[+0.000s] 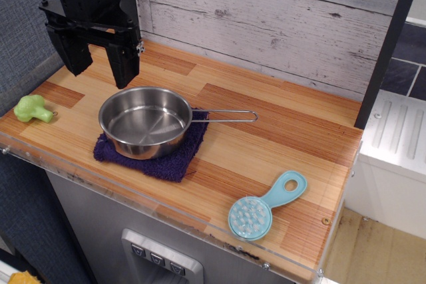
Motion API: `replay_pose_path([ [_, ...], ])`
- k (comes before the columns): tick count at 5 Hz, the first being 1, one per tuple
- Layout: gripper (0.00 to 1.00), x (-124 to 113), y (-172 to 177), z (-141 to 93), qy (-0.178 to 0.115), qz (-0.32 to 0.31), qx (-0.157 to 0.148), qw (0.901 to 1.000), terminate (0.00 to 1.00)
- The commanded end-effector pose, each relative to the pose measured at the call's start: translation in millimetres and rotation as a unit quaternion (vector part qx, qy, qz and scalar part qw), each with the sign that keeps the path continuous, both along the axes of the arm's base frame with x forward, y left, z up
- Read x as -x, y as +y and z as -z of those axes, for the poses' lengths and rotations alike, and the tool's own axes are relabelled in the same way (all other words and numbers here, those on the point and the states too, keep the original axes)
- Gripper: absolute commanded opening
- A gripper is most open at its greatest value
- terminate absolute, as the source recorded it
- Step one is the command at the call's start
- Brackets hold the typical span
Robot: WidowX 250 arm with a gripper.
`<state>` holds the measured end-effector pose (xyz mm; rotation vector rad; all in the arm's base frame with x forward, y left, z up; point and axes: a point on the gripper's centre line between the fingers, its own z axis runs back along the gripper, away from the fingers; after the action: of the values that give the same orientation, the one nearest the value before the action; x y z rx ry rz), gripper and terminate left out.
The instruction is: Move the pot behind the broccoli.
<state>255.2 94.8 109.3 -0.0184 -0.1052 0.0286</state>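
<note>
The pot [144, 122] is a shallow shiny steel pan that sits on a purple cloth [154, 156] near the middle left of the wooden counter. Its thin wire loop handle [225, 116] points right. The light-green broccoli [32, 109] lies at the counter's left edge, apart from the pot. My black gripper [100, 71] hangs above the counter behind and left of the pot, between pot and broccoli. Its two fingers are spread wide and hold nothing.
A light-blue round scrubber [264, 207] with a handle lies at the front right of the counter. A whitewashed plank wall [266, 18] stands behind. A clear plastic lip [166, 214] runs along the counter's front edge. A white appliance [393, 144] is to the right.
</note>
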Motion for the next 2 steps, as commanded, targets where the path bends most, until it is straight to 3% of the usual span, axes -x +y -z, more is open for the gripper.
replay_pose_path([
  [1, 1.0, 0.0, 0.0, 0.0, 0.0, 0.0, 0.0, 1.0, 0.0],
  [2, 1.0, 1.8, -17.1, 5.2, 0.004, 0.016, 0.001, 0.9999, 0.0],
])
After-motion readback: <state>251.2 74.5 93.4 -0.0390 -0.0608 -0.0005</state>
